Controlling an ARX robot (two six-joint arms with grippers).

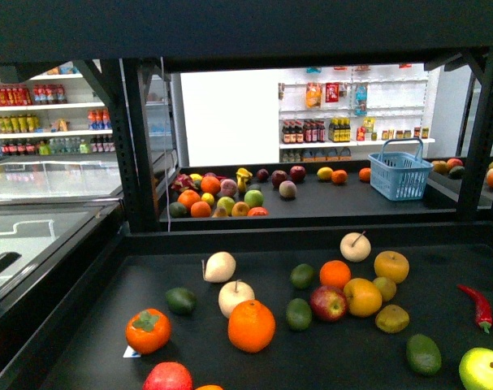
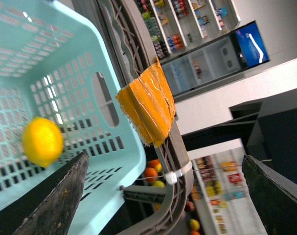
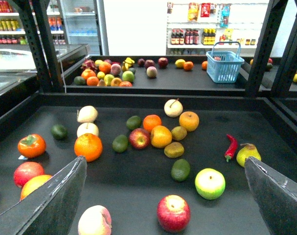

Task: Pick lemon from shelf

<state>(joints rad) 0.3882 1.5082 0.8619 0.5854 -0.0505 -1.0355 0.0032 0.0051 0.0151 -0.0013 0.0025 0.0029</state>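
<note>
Sitting left of frame in left wrist view, lemon (image 2: 42,141): bright yellow, glossy, oval, inside mint basket (image 2: 89,58). Left gripper (image 2: 163,196) jaws wide apart, holding nothing; orange tape (image 2: 148,103) on rail nearby. Right gripper (image 3: 168,200) spread wide, empty, above shelf (image 3: 138,191) fruit.

Right gripper (image 3: 163,196) fingers spread above fruit-strewn shelf (image 3: 138,191); nothing held.

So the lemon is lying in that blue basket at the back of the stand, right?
Not quite. The lemon is in the mint-green basket, as the left wrist view shows. The blue basket at the back of the stand shows no lemon in it.
</note>
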